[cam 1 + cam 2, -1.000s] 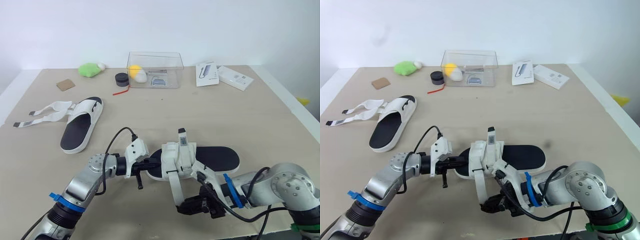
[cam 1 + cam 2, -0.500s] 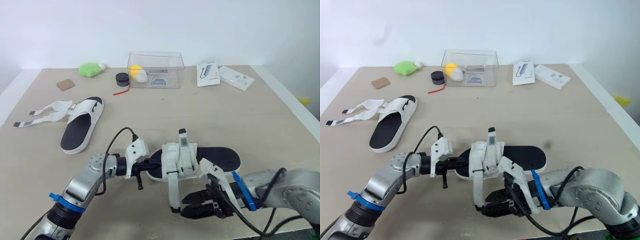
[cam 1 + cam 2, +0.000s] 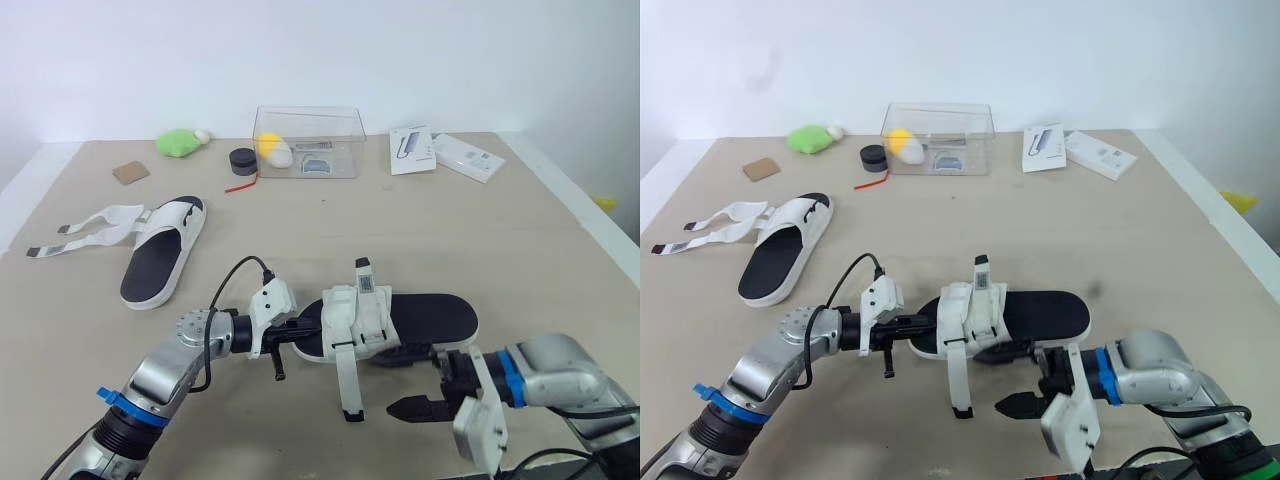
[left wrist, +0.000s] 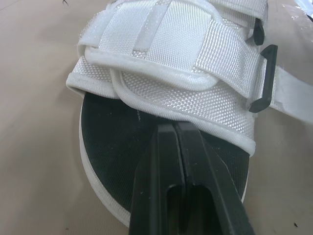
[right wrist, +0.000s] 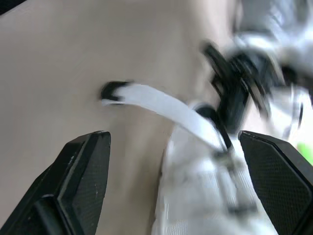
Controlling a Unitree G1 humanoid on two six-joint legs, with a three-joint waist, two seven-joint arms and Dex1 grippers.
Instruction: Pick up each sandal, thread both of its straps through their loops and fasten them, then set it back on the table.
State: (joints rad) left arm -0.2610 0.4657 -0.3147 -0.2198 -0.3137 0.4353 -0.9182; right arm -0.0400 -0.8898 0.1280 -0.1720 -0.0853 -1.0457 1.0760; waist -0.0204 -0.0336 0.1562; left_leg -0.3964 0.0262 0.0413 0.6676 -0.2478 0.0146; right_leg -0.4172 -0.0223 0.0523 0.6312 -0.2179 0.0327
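The near sandal [image 3: 430, 318], white with a black footbed, lies in front of me with its straps [image 3: 358, 315] folded over the top. One loose strap end [image 3: 349, 400] trails down onto the table. My left gripper [image 3: 296, 335] is shut, its fingertips [image 4: 173, 129] resting on the toe of the footbed [image 4: 112, 142] with nothing between them. My right gripper [image 3: 408, 382] stands open just right of the loose strap, touching nothing. The second sandal [image 3: 158, 260] lies at the far left, its straps [image 3: 88, 222] spread open on the table.
At the back stand a clear plastic box [image 3: 308, 140], a black round cap [image 3: 242, 158], a green lump [image 3: 180, 140] and a brown card [image 3: 130, 171]. White packets [image 3: 415, 148] lie at the back right. The table's right edge [image 3: 590, 215] runs close by.
My right gripper has opened, let go of the strap and drawn back to the right. The strap end now lies free on the table. The left arm has held still.
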